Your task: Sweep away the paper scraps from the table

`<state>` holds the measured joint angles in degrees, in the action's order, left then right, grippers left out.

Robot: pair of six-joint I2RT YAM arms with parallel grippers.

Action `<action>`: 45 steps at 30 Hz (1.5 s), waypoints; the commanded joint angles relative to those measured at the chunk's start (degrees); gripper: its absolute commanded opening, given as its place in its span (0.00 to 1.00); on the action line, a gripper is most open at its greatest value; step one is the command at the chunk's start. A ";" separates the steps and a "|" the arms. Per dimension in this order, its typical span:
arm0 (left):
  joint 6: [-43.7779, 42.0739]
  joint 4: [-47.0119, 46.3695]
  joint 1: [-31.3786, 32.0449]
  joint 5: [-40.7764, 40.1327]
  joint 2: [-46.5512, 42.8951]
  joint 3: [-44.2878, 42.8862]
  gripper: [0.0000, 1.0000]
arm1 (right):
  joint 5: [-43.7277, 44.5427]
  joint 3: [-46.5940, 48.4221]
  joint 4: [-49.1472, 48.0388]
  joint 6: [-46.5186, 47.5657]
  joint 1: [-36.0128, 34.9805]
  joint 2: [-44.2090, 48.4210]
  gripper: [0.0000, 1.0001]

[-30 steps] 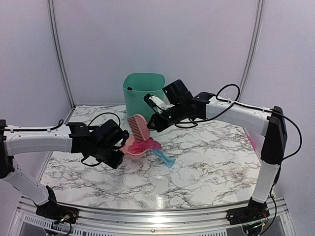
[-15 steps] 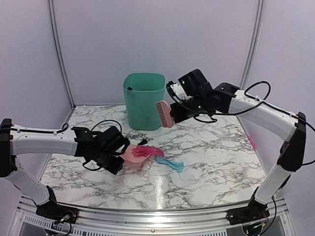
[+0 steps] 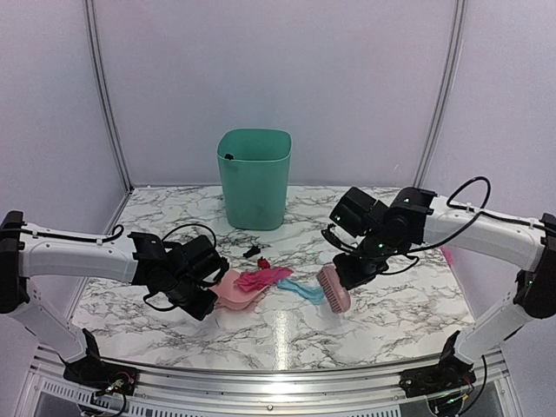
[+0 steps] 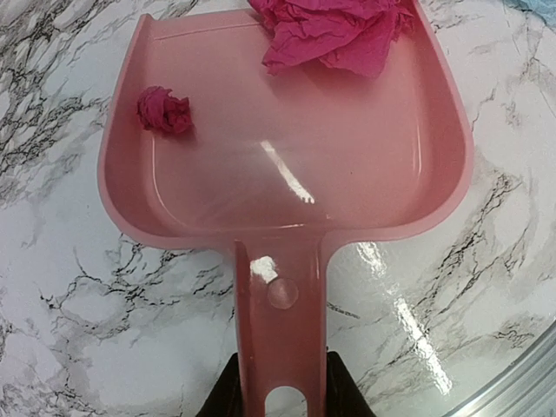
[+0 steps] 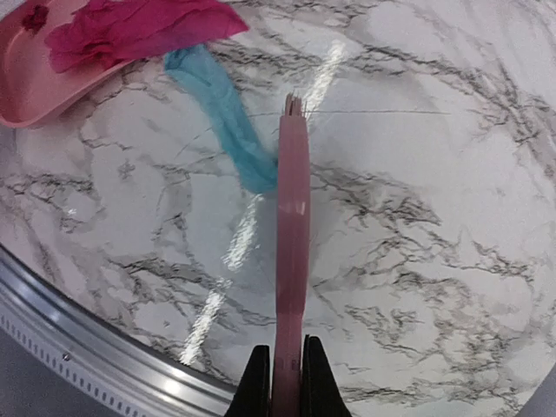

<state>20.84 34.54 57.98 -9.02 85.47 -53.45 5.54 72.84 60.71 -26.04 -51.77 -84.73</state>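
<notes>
My left gripper (image 3: 198,287) (image 4: 280,395) is shut on the handle of a pink dustpan (image 3: 231,294) (image 4: 287,174) lying flat on the table (image 3: 391,321). A large magenta scrap (image 3: 263,278) (image 4: 334,30) (image 5: 130,26) lies across the pan's mouth. A small magenta ball (image 4: 163,110) sits inside the pan. A light blue scrap (image 3: 302,290) (image 5: 221,113) lies on the table just right of the pan. My right gripper (image 3: 352,268) (image 5: 278,382) is shut on a pink brush (image 3: 334,289) (image 5: 293,252), whose head is down at the table right beside the blue scrap. Small black (image 3: 252,252) and red (image 3: 263,261) bits lie behind the pan.
A green bin (image 3: 254,178) stands at the back centre of the table. A pink object (image 3: 446,252) lies at the table's right edge behind my right arm. The metal-railed front edge (image 5: 78,347) runs close below the brush.
My right arm swung the brush from up beside the bin down to the table, right of the blue scrap. The dustpan and magenta scrap shifted slightly toward the front.
</notes>
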 commanded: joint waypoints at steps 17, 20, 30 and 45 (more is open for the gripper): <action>1.62 4.39 2.65 3.51 -0.55 0.97 0.00 | -6.58 7.02 -15.78 -1.01 -2.86 -10.18 0.00; 1.58 4.39 2.70 4.19 -0.24 1.13 0.00 | -7.33 8.98 -17.19 0.68 -2.82 -11.15 0.00; 1.09 4.30 3.02 4.99 1.63 -0.13 0.00 | -8.81 11.37 -20.21 4.64 -2.87 -12.04 0.00; 2.44 3.86 3.07 4.76 2.04 -0.90 0.00 | -19.52 12.35 -21.49 7.63 -2.98 -16.53 0.00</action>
<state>22.65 36.27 60.66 -5.19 88.07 -53.95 -10.66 81.93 39.27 -19.35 -54.48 -100.27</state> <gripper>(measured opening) 0.224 0.037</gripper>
